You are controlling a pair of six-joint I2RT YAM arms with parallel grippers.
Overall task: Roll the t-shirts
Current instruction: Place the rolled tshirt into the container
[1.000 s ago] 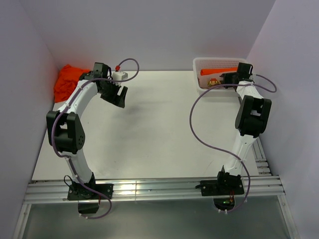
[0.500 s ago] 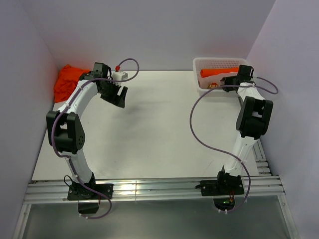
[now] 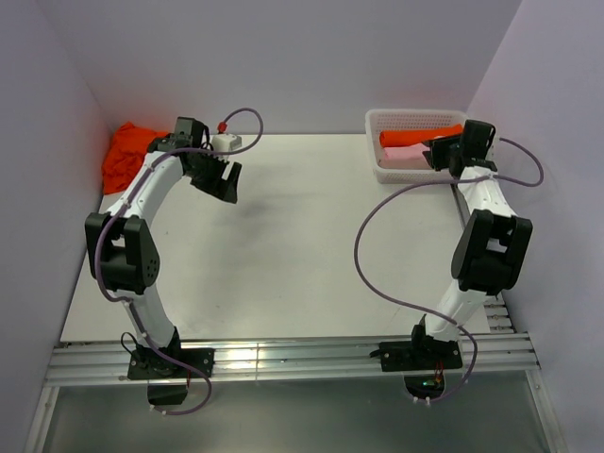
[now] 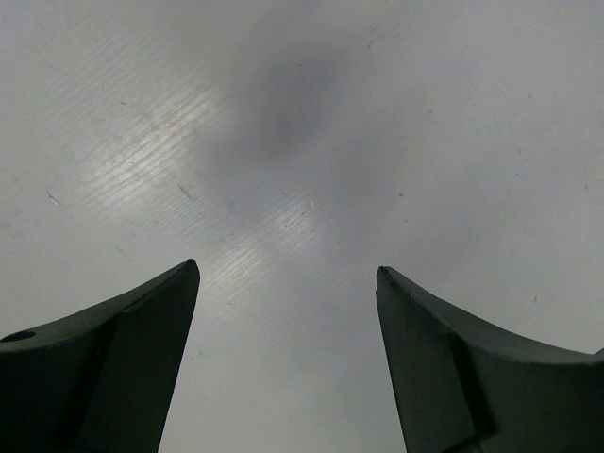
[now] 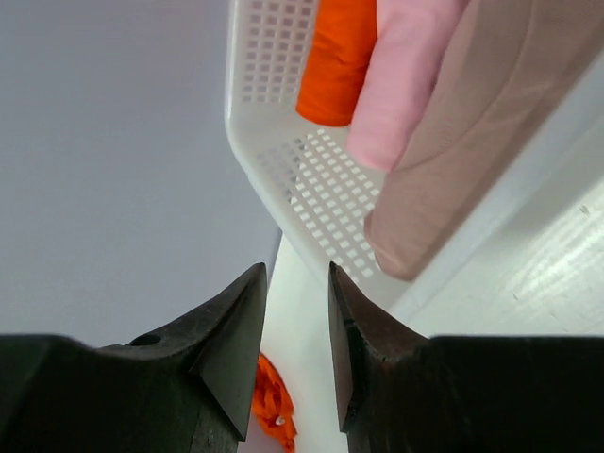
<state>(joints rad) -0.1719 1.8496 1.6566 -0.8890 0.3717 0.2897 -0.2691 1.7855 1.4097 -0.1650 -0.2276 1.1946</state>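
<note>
A white mesh basket [image 3: 396, 115] at the back right holds three rolled t-shirts. In the right wrist view they lie side by side: orange [image 5: 335, 57], light pink [image 5: 401, 85] and dusty pinkish-brown [image 5: 472, 142]. In the top view the orange roll [image 3: 415, 135] lies behind a pinkish band [image 3: 406, 158]. My right gripper [image 3: 436, 154] hovers at the basket's right side. Its jaws [image 5: 294, 267] are a little apart and empty. A crumpled orange t-shirt [image 3: 127, 156] lies in the back left corner. My left gripper [image 3: 226, 187] is wide open and empty [image 4: 286, 269] over bare table.
The basket's mesh wall [image 5: 274, 113] is close in front of the right fingers. The crumpled orange t-shirt also shows far off in the right wrist view [image 5: 274, 406]. Walls close the table at the left, back and right. A metal rail runs along the near edge [image 3: 283, 359].
My right arm has risen over the basket's right end, uncovering the pinkish rolls inside. The left arm has not moved.
</note>
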